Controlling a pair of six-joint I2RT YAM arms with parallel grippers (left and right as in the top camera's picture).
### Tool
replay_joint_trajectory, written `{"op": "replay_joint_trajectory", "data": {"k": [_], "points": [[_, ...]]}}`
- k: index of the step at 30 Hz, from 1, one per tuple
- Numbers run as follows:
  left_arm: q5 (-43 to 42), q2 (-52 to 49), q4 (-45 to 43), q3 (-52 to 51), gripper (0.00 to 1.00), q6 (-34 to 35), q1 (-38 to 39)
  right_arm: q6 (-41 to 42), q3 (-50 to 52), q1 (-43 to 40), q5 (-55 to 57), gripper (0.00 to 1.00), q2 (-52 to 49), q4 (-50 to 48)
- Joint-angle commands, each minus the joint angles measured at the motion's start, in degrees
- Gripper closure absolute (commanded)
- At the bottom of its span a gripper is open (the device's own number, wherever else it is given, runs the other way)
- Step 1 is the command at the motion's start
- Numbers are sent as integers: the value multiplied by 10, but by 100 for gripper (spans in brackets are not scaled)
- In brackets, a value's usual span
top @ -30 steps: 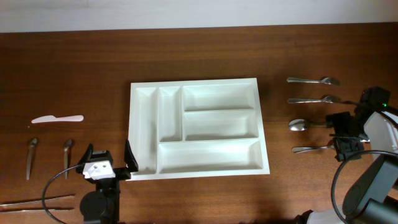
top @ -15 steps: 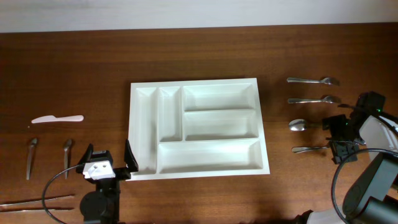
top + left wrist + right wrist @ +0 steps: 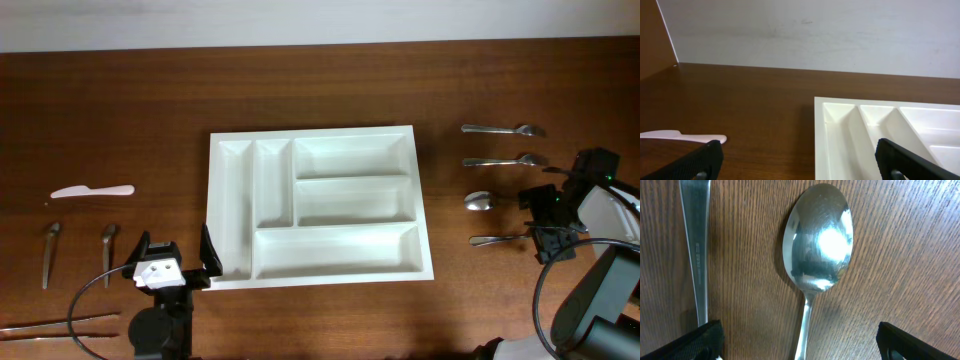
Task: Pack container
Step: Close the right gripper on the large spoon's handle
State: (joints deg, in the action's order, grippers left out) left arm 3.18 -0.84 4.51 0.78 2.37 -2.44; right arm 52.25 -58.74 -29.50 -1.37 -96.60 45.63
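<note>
The white five-compartment container [image 3: 312, 131] lies empty mid-table. It also shows in the left wrist view [image 3: 840, 125]. My left gripper [image 3: 175, 262] is open and empty at the container's front left corner, with one finger over the rim. My right gripper [image 3: 548, 215] is open, low over a metal spoon [image 3: 480, 201] at the right. In the right wrist view, the spoon's bowl [image 3: 817, 240] lies ahead and its handle runs between my open fingers [image 3: 800, 345], which do not touch it.
Three more metal utensils lie at the right [image 3: 503, 130], [image 3: 505, 160], [image 3: 495, 240]; one handle shows in the right wrist view [image 3: 694, 240]. At the left lie a white plastic knife [image 3: 92, 191], two small spoons [image 3: 50, 250], [image 3: 107, 245] and thin sticks [image 3: 60, 325].
The right arm has shifted slightly over the spoon. The left arm and the container have not moved.
</note>
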Motion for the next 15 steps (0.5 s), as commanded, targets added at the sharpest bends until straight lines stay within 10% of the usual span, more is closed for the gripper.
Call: {"op": "replay_joint_trajectory", "data": {"k": [1, 15], "points": [[-6, 5, 0, -3, 1, -11, -4, -4, 5, -2, 20, 1, -3, 2], [-6, 5, 0, -3, 1, -11, -4, -4, 5, -2, 46, 1, -29, 14]]}}
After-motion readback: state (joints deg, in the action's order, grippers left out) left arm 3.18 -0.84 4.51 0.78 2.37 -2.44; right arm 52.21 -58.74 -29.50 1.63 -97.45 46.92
